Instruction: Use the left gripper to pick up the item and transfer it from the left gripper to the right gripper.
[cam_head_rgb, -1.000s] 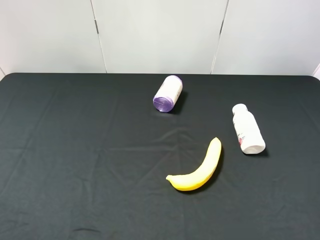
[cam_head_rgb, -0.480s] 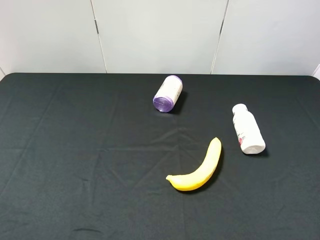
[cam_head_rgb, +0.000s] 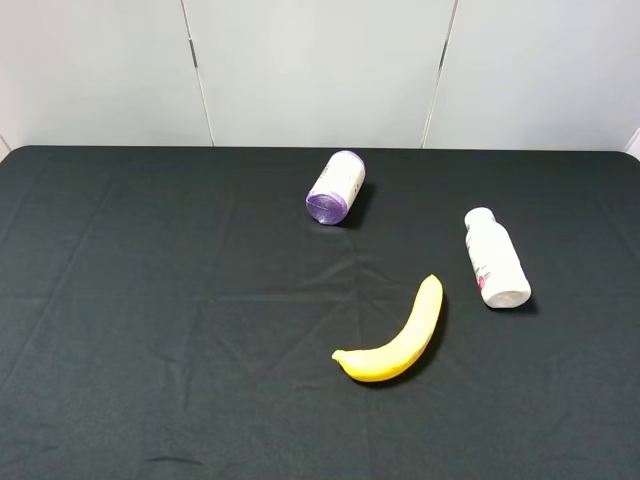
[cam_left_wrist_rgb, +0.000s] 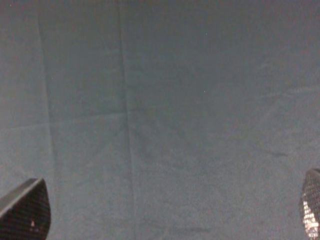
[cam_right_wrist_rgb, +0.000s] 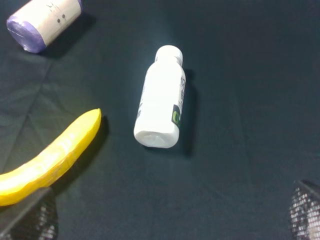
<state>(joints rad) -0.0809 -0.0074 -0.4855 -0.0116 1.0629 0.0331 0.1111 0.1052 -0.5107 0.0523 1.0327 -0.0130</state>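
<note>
The item, a small white bottle (cam_head_rgb: 495, 260) (cam_right_wrist_rgb: 161, 98) with a white cap, lies on its side at the right of the black table, cap toward the back. Neither arm shows in the high view. In the left wrist view only the tips of the left gripper (cam_left_wrist_rgb: 170, 212) show, far apart and open over bare black cloth. The right gripper (cam_right_wrist_rgb: 172, 212) is open too, its fingertips (cam_right_wrist_rgb: 35, 217) wide apart with nothing between them, hovering on the near side of the bottle.
A yellow banana (cam_head_rgb: 395, 340) (cam_right_wrist_rgb: 50, 157) lies left of the bottle, toward the front. A white roll with a purple end (cam_head_rgb: 335, 187) (cam_right_wrist_rgb: 42, 22) lies near the back middle. Black cloth (cam_head_rgb: 150, 300) covers the table; a white wall stands behind.
</note>
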